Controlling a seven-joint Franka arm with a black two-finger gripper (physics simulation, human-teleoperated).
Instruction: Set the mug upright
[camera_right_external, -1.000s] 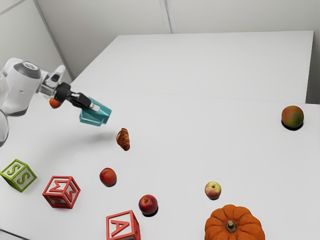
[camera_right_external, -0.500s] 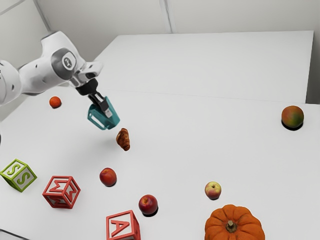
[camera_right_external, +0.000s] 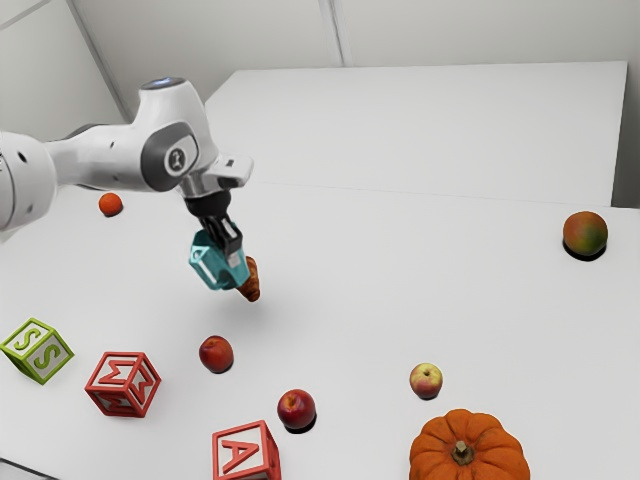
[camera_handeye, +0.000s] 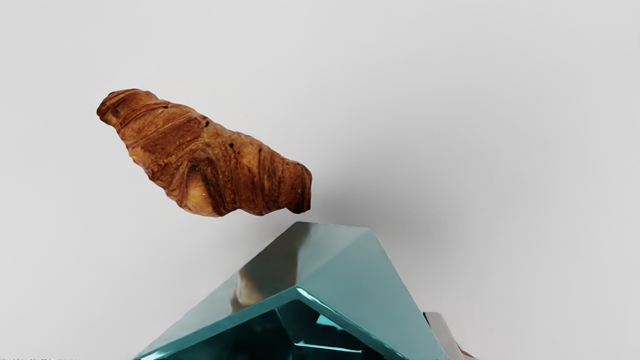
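Exterior view, left of centre: the mug (camera_right_external: 211, 266) is held aloft, tilted, clamped by the gripper (camera_right_external: 234, 257); if lowered here, its base could be tipped by the croissant (camera_right_external: 252, 283) close by.

Reaching in from the exterior view's left, with the Franka's white forearm (camera_right_external: 105, 160) nearly level. Bending sharply at the grey-ringed joint (camera_right_external: 177, 160), then dropping through the pale wrist (camera_right_external: 212, 178). Pointing the black two-finger end effector (camera_right_external: 232, 258) mostly downward, tipped a little toward the exterior view's right. Gripping between both fingers, at a spacing too hidden to judge. In the wrist view, showing part of one light grey fingertip (camera_handeye: 441, 330), set at a slant.
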